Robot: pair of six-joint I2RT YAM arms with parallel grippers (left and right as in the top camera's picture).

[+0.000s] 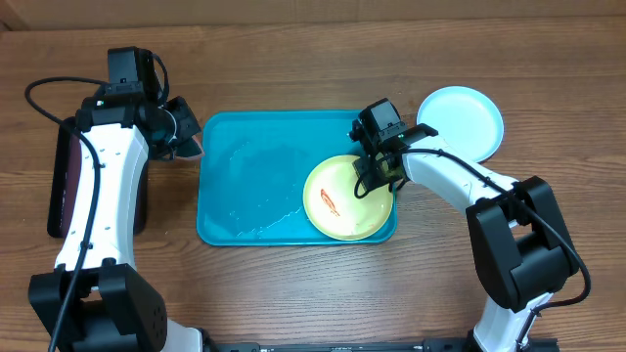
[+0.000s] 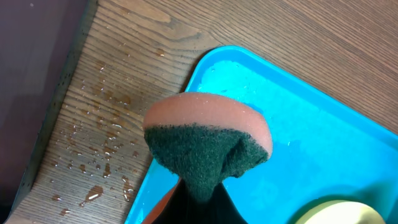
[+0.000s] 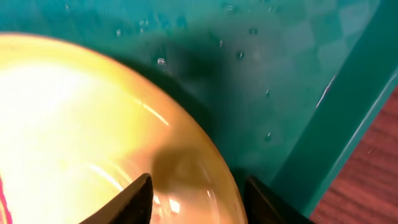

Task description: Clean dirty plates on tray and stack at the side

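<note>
The yellow-green rimmed plate (image 1: 337, 200) lies in the right part of the turquoise tray (image 1: 245, 186) and carries a red smear. My right gripper (image 1: 377, 176) is open at the plate's upper right rim. In the right wrist view its fingers (image 3: 199, 199) straddle the plate's edge (image 3: 93, 137), one over the plate and one over the tray floor (image 3: 280, 74). My left gripper (image 1: 186, 132) is shut on a sponge (image 2: 208, 134), orange with a green scrub face, above the tray's top left corner (image 2: 298, 149). A pale blue-white plate (image 1: 462, 119) lies on the table right of the tray.
A dark maroon-black tray (image 1: 67, 181) stands at the far left under the left arm, its edge showing in the left wrist view (image 2: 31, 62). Water drops (image 2: 93, 137) lie on the wooden table beside the turquoise tray. The tray floor is wet.
</note>
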